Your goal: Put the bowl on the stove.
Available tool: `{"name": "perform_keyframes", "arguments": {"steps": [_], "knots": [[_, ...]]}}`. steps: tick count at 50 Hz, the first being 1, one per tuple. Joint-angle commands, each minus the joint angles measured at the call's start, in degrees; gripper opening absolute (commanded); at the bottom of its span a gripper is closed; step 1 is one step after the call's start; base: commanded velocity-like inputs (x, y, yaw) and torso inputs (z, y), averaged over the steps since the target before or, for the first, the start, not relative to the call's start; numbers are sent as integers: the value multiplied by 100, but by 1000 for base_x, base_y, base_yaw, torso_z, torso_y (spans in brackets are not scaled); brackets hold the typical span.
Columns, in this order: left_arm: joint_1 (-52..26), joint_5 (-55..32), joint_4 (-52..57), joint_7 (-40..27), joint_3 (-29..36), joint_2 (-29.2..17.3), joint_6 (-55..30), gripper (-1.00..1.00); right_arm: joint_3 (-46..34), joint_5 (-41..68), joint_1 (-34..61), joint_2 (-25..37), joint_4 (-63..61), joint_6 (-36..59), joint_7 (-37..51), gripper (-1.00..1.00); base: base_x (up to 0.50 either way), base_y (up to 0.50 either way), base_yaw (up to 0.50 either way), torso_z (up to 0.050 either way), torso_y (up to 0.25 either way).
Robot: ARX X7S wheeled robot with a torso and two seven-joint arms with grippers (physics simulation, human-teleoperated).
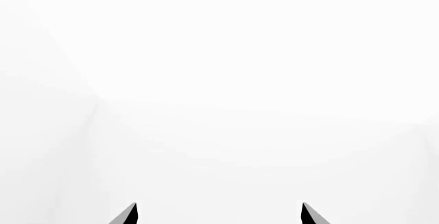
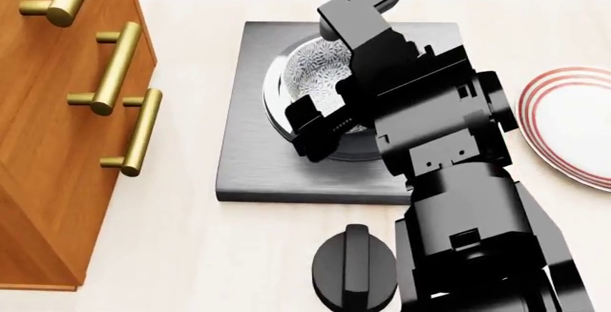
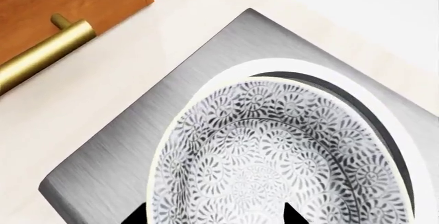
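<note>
The bowl [image 2: 315,65], white with a fine grey floral pattern, sits on the round burner rings of the stove [image 2: 250,162], a flat dark grey square slab. It fills the right wrist view [image 3: 274,157], with the stove [image 3: 116,167] under it. My right gripper [image 3: 214,216] is open. One fingertip [image 3: 139,216] is outside the bowl's rim and the other is over the bowl's inside, and neither is pressed on the wall. In the head view the right gripper [image 2: 320,129] and arm cover the bowl's near side. My left gripper [image 1: 219,213] is open and empty, facing plain white.
A wooden cabinet [image 2: 48,183] with brass handles [image 2: 134,133] stands left of the stove. A black round knob [image 2: 353,269] lies on the counter in front of the stove. A white plate with red rim rings [image 2: 573,122] lies to the right.
</note>
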Motion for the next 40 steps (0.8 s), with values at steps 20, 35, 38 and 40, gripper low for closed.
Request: {"name": "perform_keyframes", "arguments": {"steps": [20, 35, 38, 40], "knots": [[20, -17, 26, -2, 7, -9, -17, 100, 1651, 6, 107, -11, -1, -1713, -90, 100, 0, 0, 0, 0, 0], [21, -1, 23, -4, 19, 9, -12, 100, 1918, 65, 338, 90, -1, -2548, -112, 100, 0, 0, 0, 0, 0], [27, -3, 26, -17, 6, 3, -23, 100, 2173, 165, 376, 129, -1, -2826, -92, 100, 0, 0, 0, 0, 0], [19, 0, 25, -12, 13, 7, -18, 100, 2365, 235, 392, 154, -1, -2974, -133, 100, 0, 0, 0, 0, 0]]}}
